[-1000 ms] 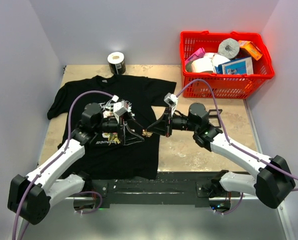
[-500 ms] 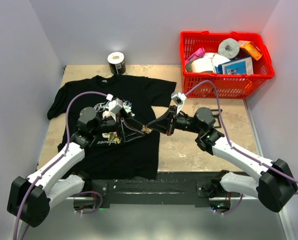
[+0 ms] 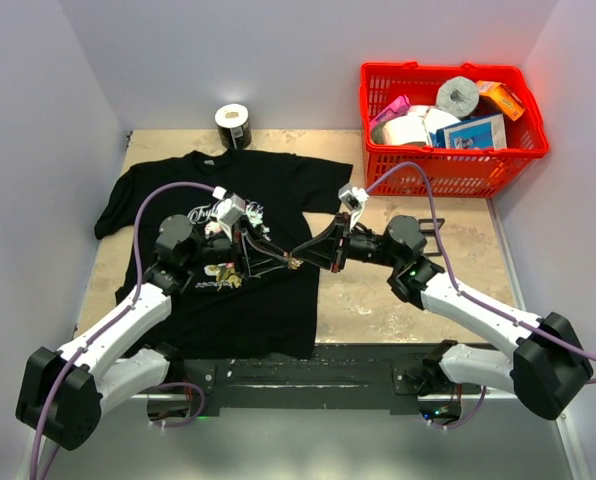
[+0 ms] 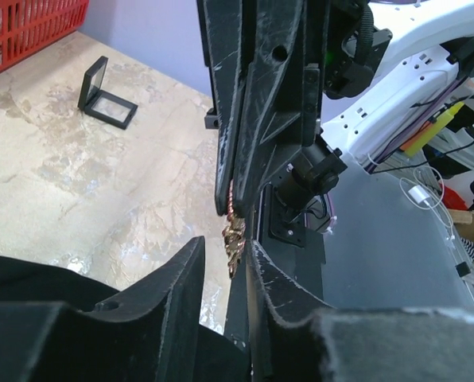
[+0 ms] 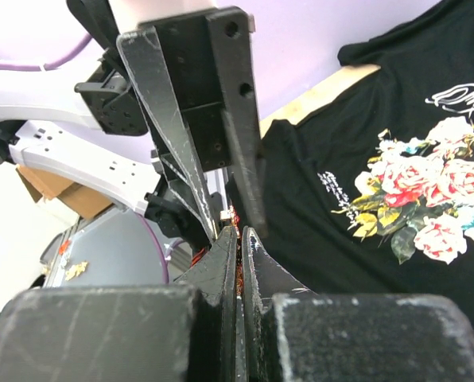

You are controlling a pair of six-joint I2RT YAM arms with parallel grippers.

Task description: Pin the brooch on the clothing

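Right wrist — T-shirt script unreadable

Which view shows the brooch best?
Left wrist: the brooch is close up, its metal shape clear. The top view gives only a speck; the right wrist view shows only a reddish sliver inside the shut right hand.

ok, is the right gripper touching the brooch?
Touching. Left wrist view: the brooch hangs from the right gripper's shut tips, pinched between them.
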